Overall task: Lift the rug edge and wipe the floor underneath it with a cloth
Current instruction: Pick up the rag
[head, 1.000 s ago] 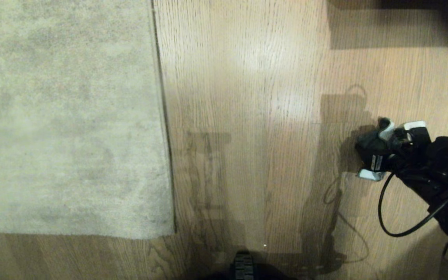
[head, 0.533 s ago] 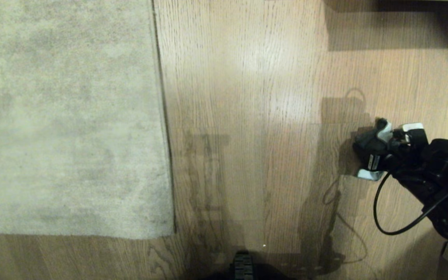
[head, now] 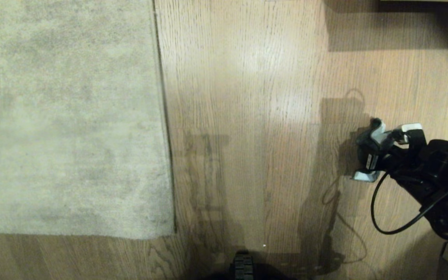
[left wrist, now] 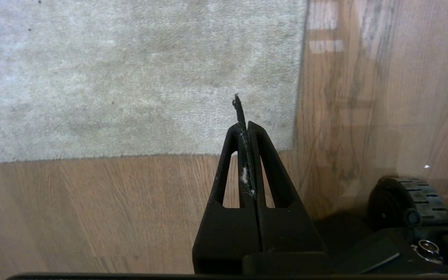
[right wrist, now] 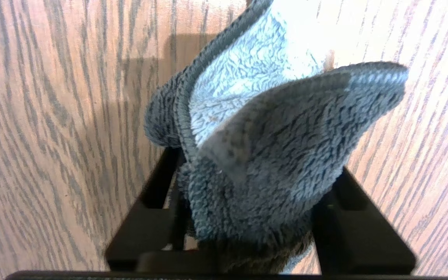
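Two views are filled by things that the head view barely shows. Closest in the right wrist view, the cloth [right wrist: 263,155] is seen bunched between the black fingers [right wrist: 158,186] of the right gripper [right wrist: 247,194]; the jaws are partly apart with the cloth filling the gap, but a firm hold cannot be told. Wood-grain floor [right wrist: 53,116] is seen right behind the cloth. In the head view the right gripper [head: 368,155] is found low over the floor [head: 247,116] at the right side, well apart from the rug, and the cloth cannot be made out there.

Closest in the left wrist view, the left gripper [left wrist: 247,132] is seen pressed fully together with nothing big held. A black wheel [left wrist: 406,198] of the base is shown beside it. Farther off, the rug edge [left wrist: 298,97] and its corner are seen lying flat on the floor. In the head view the rug edge [head: 165,136] is seen running away along the left side, flat and untouched.
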Robot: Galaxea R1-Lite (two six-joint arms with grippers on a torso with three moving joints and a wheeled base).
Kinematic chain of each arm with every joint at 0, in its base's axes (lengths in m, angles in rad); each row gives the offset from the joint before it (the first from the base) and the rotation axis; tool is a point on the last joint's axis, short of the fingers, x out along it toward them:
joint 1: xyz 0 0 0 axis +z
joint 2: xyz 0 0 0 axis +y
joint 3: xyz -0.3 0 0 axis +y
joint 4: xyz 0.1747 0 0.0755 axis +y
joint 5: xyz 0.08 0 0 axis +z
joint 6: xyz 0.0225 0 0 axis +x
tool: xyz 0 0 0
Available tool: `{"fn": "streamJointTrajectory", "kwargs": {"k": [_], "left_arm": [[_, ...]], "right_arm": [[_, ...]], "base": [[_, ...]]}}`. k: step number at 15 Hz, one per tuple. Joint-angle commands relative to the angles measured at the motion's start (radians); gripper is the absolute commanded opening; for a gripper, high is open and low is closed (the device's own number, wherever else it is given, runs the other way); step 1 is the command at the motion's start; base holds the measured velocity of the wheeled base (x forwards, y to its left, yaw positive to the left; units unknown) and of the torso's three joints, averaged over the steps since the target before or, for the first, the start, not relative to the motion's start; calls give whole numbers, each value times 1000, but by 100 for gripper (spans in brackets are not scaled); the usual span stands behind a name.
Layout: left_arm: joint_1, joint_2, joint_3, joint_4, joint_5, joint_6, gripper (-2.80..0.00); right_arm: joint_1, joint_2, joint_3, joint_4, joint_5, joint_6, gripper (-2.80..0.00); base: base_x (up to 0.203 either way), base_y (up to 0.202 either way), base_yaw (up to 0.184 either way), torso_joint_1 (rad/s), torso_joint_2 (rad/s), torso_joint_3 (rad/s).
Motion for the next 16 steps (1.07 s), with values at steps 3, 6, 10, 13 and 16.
{"fn": "streamJointTrajectory", "kwargs": {"k": [3,6,10,13,16], "left_arm": [[0,0,0,-1,0,0,-280],[0,0,0,1,0,0,-280],[0,0,0,-1,0,0,-280],[0,0,0,-1,0,0,-280],[0,0,0,0,0,0,-280]], "right_arm": [[-1,5,7,-26,0,-1,-280],[0,-15,15,-26,0,-1,-280],[-1,-66,48,-26,2,-1,-280],[0,-127,90,-26,3,1,-280],[0,-189,130,-20,5,5,-280]], "base": [[0,0,0,0,0,0],[0,0,0,0,0,0],[0,0,0,0,0,0],[0,0,0,0,0,0],[0,0,0,0,0,0]]}}
